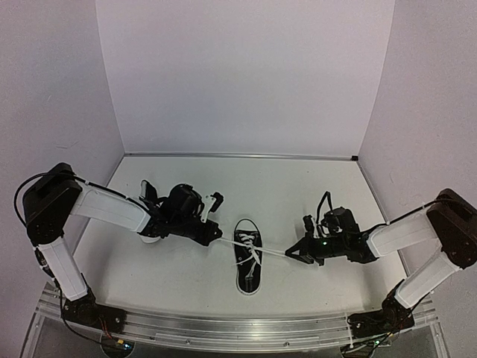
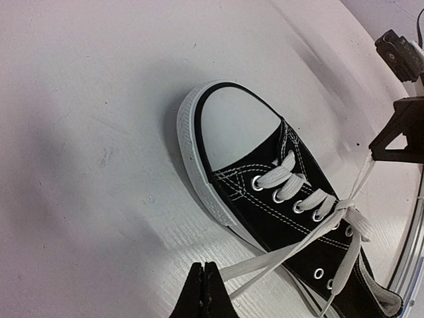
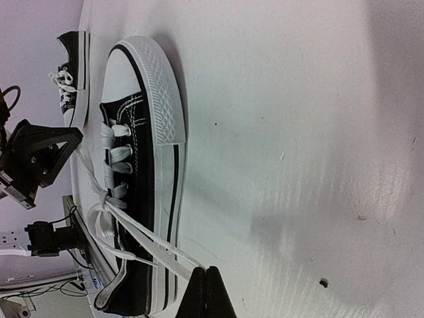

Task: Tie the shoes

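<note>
Lying flat on its sole between the two grippers: central shoe (image 1: 248, 267), black canvas, with its white toe cap turned away from the arm bases, just beside both sets of fingertips. White laces (image 1: 250, 250) cross over the upper eyelets, one strand stretched taut toward each side.

Left gripper (image 1: 218, 237): jaws pressed together, pinching the left strand (image 2: 265, 257) near its end, low over the table (image 1: 298, 194).

Right gripper (image 1: 291, 256): jaws likewise pressed together, pinching the right strand (image 3: 165, 250).

Second shoe (image 3: 71, 73): behind the left gripper, on its far side from the right gripper, largely hidden under the left arm in the top view.
</note>
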`<state>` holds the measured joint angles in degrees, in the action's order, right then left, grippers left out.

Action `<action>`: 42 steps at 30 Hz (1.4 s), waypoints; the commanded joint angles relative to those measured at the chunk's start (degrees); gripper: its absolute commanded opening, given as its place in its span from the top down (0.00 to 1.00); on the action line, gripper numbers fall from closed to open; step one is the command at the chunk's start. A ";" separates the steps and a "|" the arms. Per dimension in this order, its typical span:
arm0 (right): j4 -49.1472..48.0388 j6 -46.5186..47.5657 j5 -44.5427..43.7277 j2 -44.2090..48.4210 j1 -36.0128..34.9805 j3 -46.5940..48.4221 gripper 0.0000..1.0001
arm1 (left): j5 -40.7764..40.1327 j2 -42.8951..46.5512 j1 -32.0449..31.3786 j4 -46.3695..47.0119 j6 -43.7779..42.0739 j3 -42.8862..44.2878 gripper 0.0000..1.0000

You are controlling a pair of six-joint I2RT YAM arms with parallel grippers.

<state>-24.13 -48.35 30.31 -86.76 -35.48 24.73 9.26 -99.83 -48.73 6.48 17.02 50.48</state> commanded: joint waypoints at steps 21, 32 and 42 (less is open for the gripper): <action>6.22 7.71 8.29 -1.77 -1.33 10.43 0.64 | 1.78 10.70 1.36 -0.46 -1.97 -2.56 0.59; 11.56 9.74 6.49 3.31 1.96 9.84 0.44 | 6.30 15.57 -2.73 -6.83 -6.26 -0.53 0.51; 9.88 11.18 11.72 -0.03 1.15 11.46 0.52 | 7.15 5.77 -10.07 -9.36 -7.33 5.33 0.54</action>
<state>-13.04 -38.69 39.21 -87.66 -33.55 34.17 15.14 -92.19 -58.64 -1.52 10.83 53.43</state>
